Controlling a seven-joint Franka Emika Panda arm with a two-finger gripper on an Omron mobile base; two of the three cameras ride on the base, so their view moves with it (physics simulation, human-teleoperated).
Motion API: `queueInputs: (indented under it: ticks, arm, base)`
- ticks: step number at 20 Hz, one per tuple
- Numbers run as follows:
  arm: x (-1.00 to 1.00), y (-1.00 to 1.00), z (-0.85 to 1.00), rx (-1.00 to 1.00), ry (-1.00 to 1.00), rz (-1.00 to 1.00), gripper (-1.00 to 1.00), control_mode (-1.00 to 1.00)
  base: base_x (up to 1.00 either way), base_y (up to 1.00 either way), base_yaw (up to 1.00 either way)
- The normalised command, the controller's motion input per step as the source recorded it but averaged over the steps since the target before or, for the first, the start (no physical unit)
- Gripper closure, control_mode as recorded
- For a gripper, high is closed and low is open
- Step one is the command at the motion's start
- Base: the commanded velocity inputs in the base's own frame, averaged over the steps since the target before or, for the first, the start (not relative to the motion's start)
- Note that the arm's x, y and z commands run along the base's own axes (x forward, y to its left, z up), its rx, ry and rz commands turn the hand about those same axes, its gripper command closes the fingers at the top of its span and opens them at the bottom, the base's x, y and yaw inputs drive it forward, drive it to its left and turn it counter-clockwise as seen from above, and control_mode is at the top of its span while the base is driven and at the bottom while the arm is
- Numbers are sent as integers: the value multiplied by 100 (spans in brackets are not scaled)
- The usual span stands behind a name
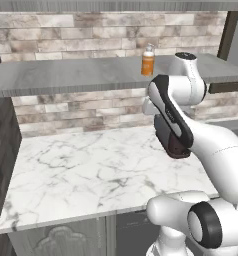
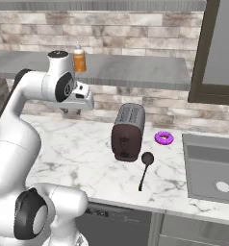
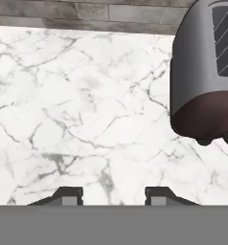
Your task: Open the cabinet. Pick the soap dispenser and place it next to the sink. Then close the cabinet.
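Observation:
The cabinet stands open, and its grey shelf board runs above the counter. On that shelf stands the orange soap dispenser with a white pump top, also seen just behind my wrist. My gripper hangs below the shelf, left of the toaster, pointing down at the marble. In the hand view the gripper is open, with bare countertop between its fingertips. The grey sink lies at the far right of the counter.
A dark toaster stands mid-counter, close to my hand's right. A purple ring and a dark ladle lie between toaster and sink. The open cabinet door hangs at upper right. Brick wall behind.

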Motion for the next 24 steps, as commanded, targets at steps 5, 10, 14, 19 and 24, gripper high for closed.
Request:
queueInputs:
  ticks: [5, 10, 14, 19, 24]
  arm:
    - [-2, 18, 1, 0, -12, 0, -100, -100]
    - [-34, 8, 17, 1, -15, 0, -100, -100]
    - [-39, 7, 23, 1, -16, 0, -100, -100]
    - [-33, 2, 42, 3, -16, -2, -100, -100]
    - [-14, 0, 51, 9, -18, -7, -100, -100]
  base:
    - [0, 0, 0]
    - [0, 0, 0]
    - [0, 0, 0]
    - [0, 0, 0]
    - [0, 0, 0]
